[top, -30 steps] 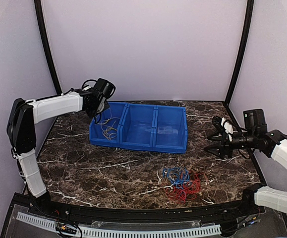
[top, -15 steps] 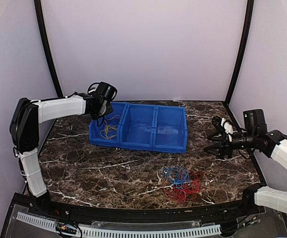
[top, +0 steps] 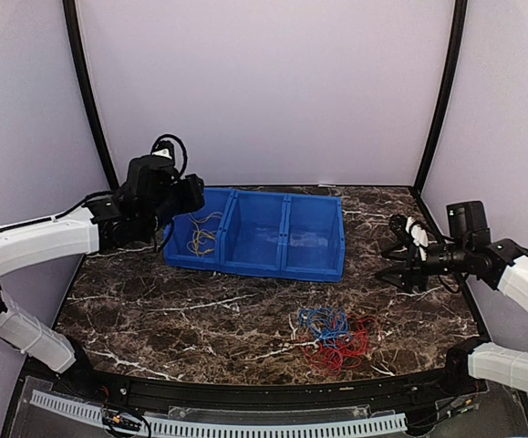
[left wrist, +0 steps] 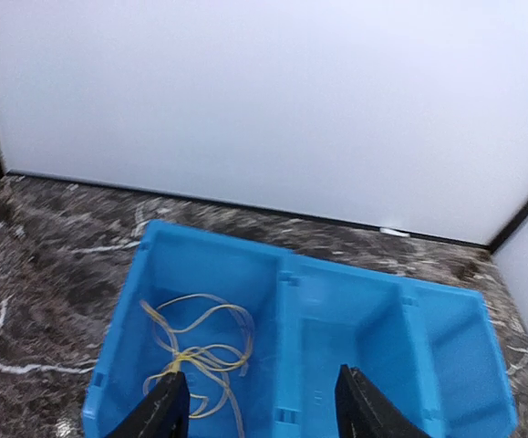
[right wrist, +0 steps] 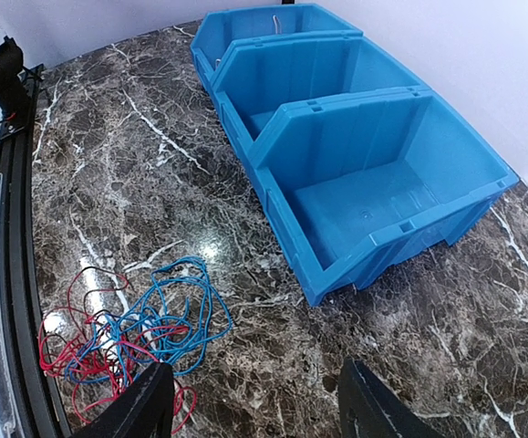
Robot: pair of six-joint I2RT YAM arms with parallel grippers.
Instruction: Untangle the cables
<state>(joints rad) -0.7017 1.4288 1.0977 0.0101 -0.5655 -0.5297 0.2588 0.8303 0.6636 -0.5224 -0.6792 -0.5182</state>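
Observation:
A yellow cable (left wrist: 200, 351) lies loose in the left compartment of the blue bin (left wrist: 211, 239), also seen from above (top: 200, 235). My left gripper (left wrist: 264, 411) hangs open just above and in front of that compartment, holding nothing; from above it sits at the bin's left end (top: 189, 195). The blue and red cables (top: 335, 336) lie tangled together on the marble table in front of the bin; they also show in the right wrist view (right wrist: 127, 338). My right gripper (top: 400, 260) hovers open to the right of the tangle, and nothing shows between its fingers (right wrist: 259, 401).
The blue bin (top: 286, 269) has three compartments; the middle and right ones (right wrist: 364, 201) hold nothing. A black rail with a white cable chain (top: 245, 424) runs along the near table edge. Black frame posts (top: 88, 100) stand at the back corners.
My left gripper opened and let the yellow cable drop into the left compartment. The left arm then drew back to the left. The right arm has not moved.

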